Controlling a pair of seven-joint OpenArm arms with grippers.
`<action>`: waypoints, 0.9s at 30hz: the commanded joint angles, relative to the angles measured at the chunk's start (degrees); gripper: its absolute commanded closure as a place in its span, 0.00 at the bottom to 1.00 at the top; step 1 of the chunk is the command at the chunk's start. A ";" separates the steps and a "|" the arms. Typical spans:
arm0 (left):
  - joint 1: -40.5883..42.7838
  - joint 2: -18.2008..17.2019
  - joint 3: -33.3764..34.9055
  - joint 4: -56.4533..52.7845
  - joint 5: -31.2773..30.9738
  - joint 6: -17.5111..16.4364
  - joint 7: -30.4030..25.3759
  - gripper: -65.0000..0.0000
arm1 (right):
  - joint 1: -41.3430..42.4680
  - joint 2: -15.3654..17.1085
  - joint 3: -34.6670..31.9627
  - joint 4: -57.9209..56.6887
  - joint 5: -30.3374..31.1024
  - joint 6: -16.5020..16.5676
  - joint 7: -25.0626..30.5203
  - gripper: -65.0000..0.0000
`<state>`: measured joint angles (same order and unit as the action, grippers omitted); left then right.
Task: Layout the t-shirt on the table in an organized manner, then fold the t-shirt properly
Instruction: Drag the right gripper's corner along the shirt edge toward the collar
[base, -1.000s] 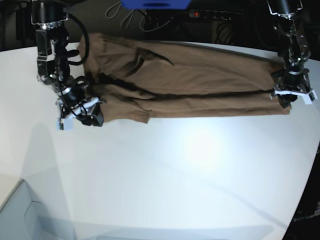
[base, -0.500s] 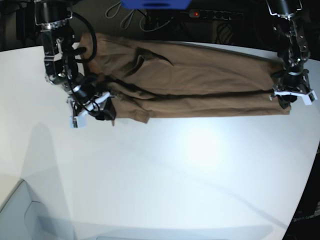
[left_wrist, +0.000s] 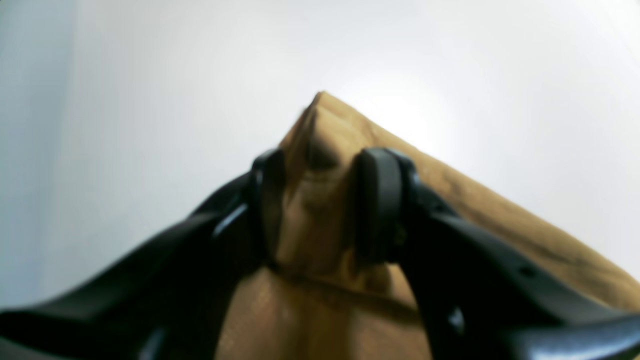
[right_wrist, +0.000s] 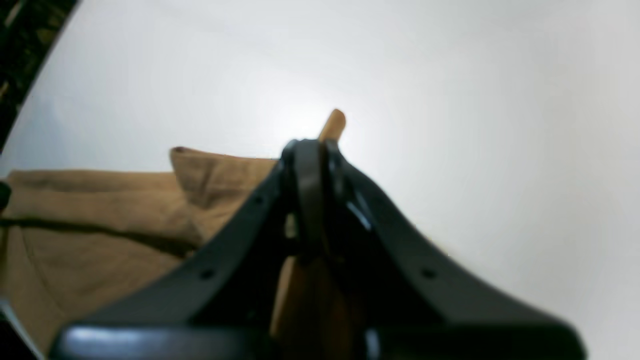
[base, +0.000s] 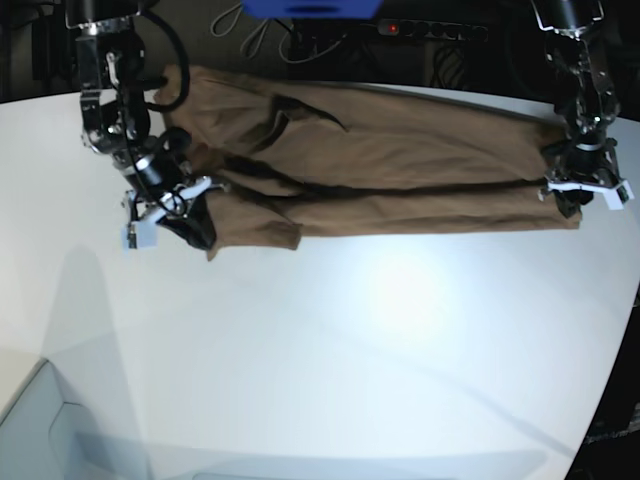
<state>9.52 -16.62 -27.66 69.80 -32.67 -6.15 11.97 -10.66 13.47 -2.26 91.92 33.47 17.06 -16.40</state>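
The brown t-shirt (base: 400, 160) lies as a long folded band across the far side of the white table (base: 400, 350). My right gripper (base: 185, 215) is at the band's near left corner. In the right wrist view its jaws (right_wrist: 312, 150) are shut on a thin edge of the t-shirt (right_wrist: 125, 210), and a tip of cloth pokes out past the fingertips. At the band's right end, my left gripper (base: 580, 195) is low on the cloth. The left wrist view shows this gripper (left_wrist: 320, 170) part open around a bunched corner of the t-shirt (left_wrist: 500, 210).
Behind the table runs a dark strip with cables and a power strip (base: 430, 30), and a blue object (base: 310, 8) hangs at the top. The table's curved edge (base: 620, 340) falls away at the right. A pale grey box (base: 60, 440) sits at the bottom left.
My right gripper has moved in onto the shirt's near left corner and shut on it. The left gripper has stayed where it was, still part open around the cloth at the right end.
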 joint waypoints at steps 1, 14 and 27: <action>-0.51 -0.92 -0.25 0.84 -0.17 -0.05 -1.11 0.63 | -0.55 0.28 0.20 2.54 0.86 0.83 1.68 1.00; -0.51 -1.36 -0.25 0.84 -0.17 -0.22 -1.11 0.63 | -12.16 0.55 0.28 6.50 0.77 0.83 10.29 1.00; -0.07 -1.27 -0.16 0.84 -0.17 -0.22 -1.11 0.63 | -11.63 -1.12 2.04 3.25 0.86 0.83 11.96 1.00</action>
<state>9.69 -16.97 -27.66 69.78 -32.67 -6.22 12.01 -22.96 12.19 -0.32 94.08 33.47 17.17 -6.20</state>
